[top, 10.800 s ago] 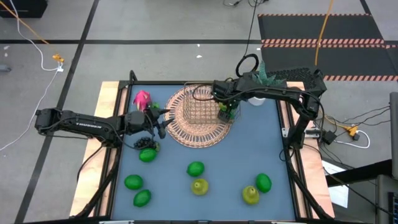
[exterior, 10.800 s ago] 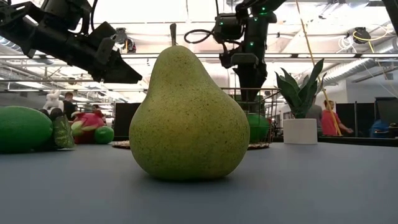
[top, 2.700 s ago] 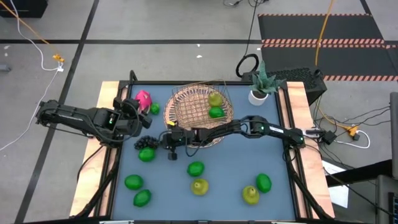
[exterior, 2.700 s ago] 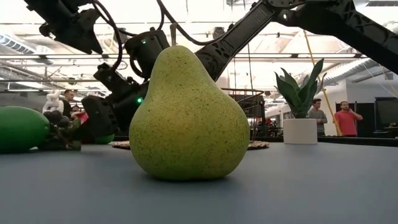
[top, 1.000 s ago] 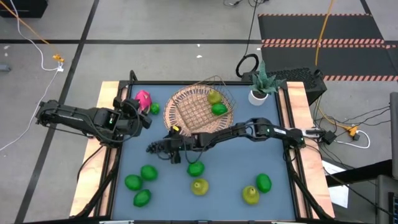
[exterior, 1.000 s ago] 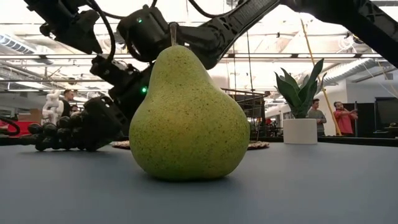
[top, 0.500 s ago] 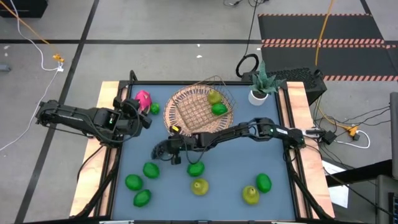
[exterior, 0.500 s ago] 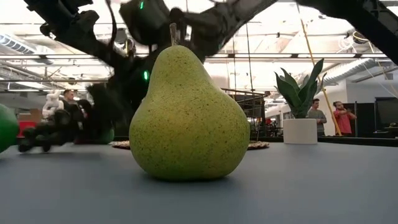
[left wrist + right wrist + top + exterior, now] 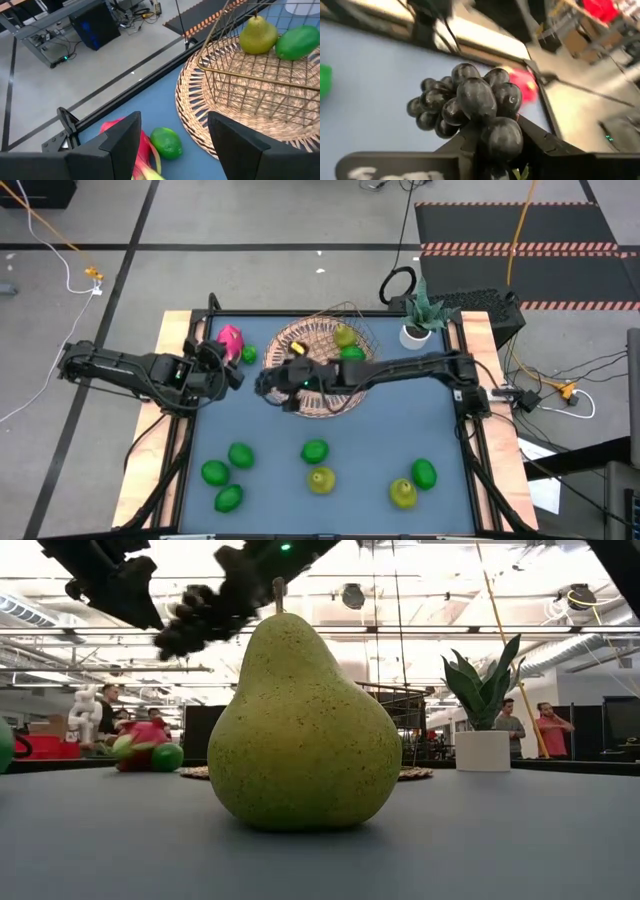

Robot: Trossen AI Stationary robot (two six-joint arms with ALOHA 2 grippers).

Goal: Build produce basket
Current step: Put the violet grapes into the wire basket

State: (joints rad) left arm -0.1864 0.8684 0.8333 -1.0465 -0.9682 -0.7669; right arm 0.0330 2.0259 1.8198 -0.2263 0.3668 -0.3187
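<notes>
My right gripper [image 9: 282, 383] is shut on the dark grape bunch [image 9: 470, 102], high above the table beside the near left rim of the wire basket [image 9: 330, 348]. The low view shows the grape bunch [image 9: 198, 620] well up in the air. The basket stands on a round woven mat and holds a pear [image 9: 345, 335] and a lime [image 9: 352, 353]. My left gripper [image 9: 228, 370] hovers open at the left, short of the pink dragon fruit [image 9: 230, 338] and a small lime [image 9: 166, 142], which lie on the table. My right gripper pinches the grape bunch between its two fingers at the bunch's rear grapes [image 9: 499, 137]. The rest of the bunch sticks out beyond the fingertips. The fingers reach from the table's right toward its left. The bunch is lifted clear of the table.
Several limes [image 9: 240, 455] [image 9: 315, 451] [image 9: 424, 473] and two pears [image 9: 320, 479] [image 9: 402, 493] lie on the near half of the blue table. A potted plant [image 9: 415, 330] stands at the far right. A large pear [image 9: 305, 725] fills the low view. People stand in the room behind.
My right gripper has shut on the grape bunch, which lay on the table left of centre. It has lifted the bunch clear and carried it up and toward the far edge, to the basket's near left side.
</notes>
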